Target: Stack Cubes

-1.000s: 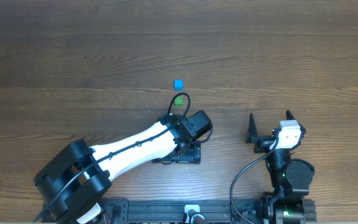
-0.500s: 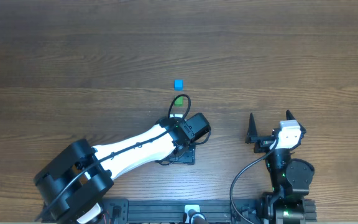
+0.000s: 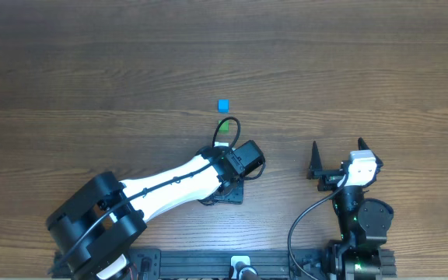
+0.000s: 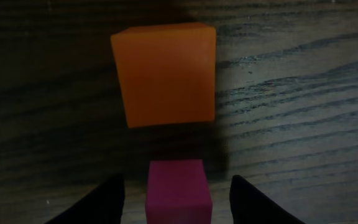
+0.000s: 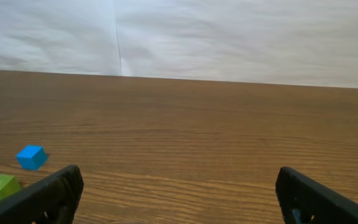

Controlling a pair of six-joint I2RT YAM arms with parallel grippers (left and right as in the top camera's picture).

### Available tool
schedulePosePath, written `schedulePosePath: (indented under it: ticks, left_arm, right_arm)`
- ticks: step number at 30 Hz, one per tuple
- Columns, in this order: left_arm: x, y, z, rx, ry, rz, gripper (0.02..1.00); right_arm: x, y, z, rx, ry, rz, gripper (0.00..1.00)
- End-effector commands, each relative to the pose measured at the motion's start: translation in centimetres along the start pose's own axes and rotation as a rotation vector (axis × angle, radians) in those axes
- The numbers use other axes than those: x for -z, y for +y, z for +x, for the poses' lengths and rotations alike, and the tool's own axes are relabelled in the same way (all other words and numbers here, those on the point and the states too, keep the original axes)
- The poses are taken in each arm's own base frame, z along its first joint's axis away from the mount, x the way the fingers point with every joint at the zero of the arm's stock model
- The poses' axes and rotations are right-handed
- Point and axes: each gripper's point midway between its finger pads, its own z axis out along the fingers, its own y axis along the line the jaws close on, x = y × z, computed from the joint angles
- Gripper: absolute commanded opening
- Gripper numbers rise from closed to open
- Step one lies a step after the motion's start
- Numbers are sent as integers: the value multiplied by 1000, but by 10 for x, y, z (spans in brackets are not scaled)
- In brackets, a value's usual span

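In the left wrist view an orange cube (image 4: 165, 73) lies on the wood, with a smaller magenta cube (image 4: 178, 190) just in front of it. My left gripper (image 4: 177, 186) is open and straddles the magenta cube, with a gap on each side. From above, the left gripper (image 3: 225, 191) points down at mid-table and hides both cubes. A blue cube (image 3: 223, 105) and a green cube (image 3: 224, 125) lie just beyond it; the blue cube (image 5: 31, 157) and green cube (image 5: 0, 186) also show in the right wrist view. My right gripper (image 3: 337, 148) rests open at the right, holding nothing.
The wooden table (image 3: 92, 70) stretches bare to the left, right and far side. A black cable loop (image 3: 229, 123) on the left arm's wrist crosses over the green cube. A white wall (image 5: 241, 37) stands behind the table's far edge.
The left gripper has shifted slightly left and toward the arm bases. The right arm and the blue and green cubes have stayed where they were.
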Motion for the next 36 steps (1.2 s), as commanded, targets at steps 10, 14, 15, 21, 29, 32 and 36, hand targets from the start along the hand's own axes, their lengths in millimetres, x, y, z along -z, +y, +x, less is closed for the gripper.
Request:
schedulePosePath:
  ticks: [10, 14, 15, 21, 29, 32, 36]
  left_arm:
    - [-6, 6, 2, 5, 4, -30, 332]
    - [-6, 6, 2, 9, 5, -30, 264]
    - [-6, 6, 2, 12, 5, -31, 242]
    - [-5, 7, 0, 39, 3, -29, 38]
    - [31, 7, -19, 62, -26, -57, 38]
    - [48, 4, -32, 31, -45, -50, 38]
    - [71, 0, -57, 32, -89, -18, 40]
  right_arm:
    - [0, 1, 1, -3, 0, -10, 993]
    - [0, 1, 1, -3, 0, -10, 993]
    - [0, 1, 1, -3, 0, -10, 993]
    - [0, 1, 1, -3, 0, -10, 991]
    - [0, 1, 1, -3, 0, -10, 991]
    - [0, 1, 1, -3, 0, -10, 991]
    - [0, 1, 1, -3, 0, -10, 991]
